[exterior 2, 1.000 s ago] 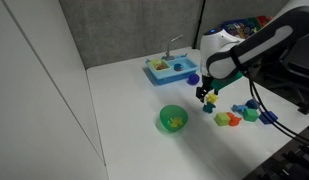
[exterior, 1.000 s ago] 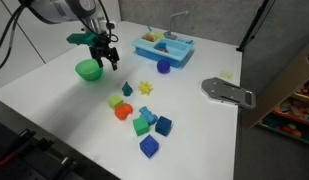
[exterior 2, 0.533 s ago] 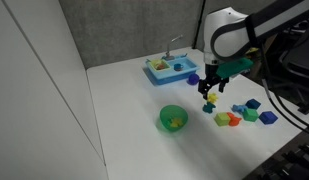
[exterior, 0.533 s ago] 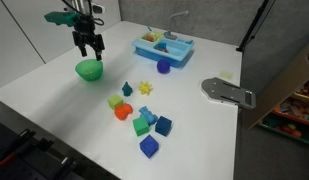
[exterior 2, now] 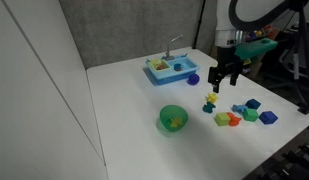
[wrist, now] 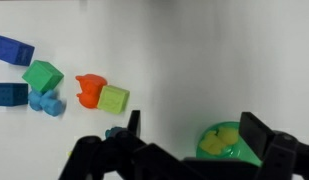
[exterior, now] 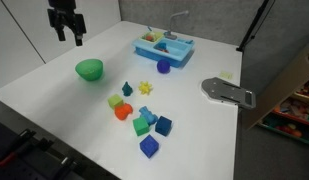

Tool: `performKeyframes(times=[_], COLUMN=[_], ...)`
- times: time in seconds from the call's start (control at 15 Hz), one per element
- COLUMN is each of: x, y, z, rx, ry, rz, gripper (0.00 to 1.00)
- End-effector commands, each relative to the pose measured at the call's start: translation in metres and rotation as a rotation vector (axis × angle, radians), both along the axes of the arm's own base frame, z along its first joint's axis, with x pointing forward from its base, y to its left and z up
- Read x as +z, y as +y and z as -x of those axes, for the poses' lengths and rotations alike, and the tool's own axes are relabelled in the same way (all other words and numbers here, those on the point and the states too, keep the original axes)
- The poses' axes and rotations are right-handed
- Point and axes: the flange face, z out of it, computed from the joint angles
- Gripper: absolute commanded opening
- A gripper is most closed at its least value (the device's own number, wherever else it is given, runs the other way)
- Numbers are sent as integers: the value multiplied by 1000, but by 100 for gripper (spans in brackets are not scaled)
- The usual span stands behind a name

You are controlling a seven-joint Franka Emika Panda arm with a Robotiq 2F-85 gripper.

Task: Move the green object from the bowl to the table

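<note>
On the white table point(exterior: 44, 100) the green object point(exterior: 127, 89) stands on its own, out of the bowl point(exterior: 89, 69). It is a small dark teal cone. It sits between the bright green bowl and a pile of toy blocks, apart from both. Just beside it lies a yellow star point(exterior: 145, 88).

The gripper point(exterior: 64, 20) hangs high above the table in both exterior views. Its jaws are spread wide and hold nothing. In the wrist view the two dark fingers point(wrist: 256, 133) stick up from the bottom edge, and the bowl shows between them with something yellow inside.

Past the star is a purple toy point(exterior: 163, 67), and behind that a blue tray point(exterior: 162, 46) with a small tap on it. A grey flat thing point(exterior: 227, 92) lies near the table edge, well apart from the toys.

There is one bowl, one cone, one star, one purple toy and one tray. The pile has six blocks: a yellow-green block point(exterior: 115, 101), an orange piece point(exterior: 122, 111), a light blue piece point(exterior: 146, 113), a green cube point(exterior: 141, 126) and two dark blue blocks point(exterior: 163, 125).
</note>
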Motion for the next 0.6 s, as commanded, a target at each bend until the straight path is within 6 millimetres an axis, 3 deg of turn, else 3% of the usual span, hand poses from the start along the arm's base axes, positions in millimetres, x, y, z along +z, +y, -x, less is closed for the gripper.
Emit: performKeyframes(times=[0.0, 0.53], x=[36, 106], y=[-3, -23], z=[37, 84], rx=[17, -37], ry=[-3, -102], rz=[-7, 4], gripper=[100, 100])
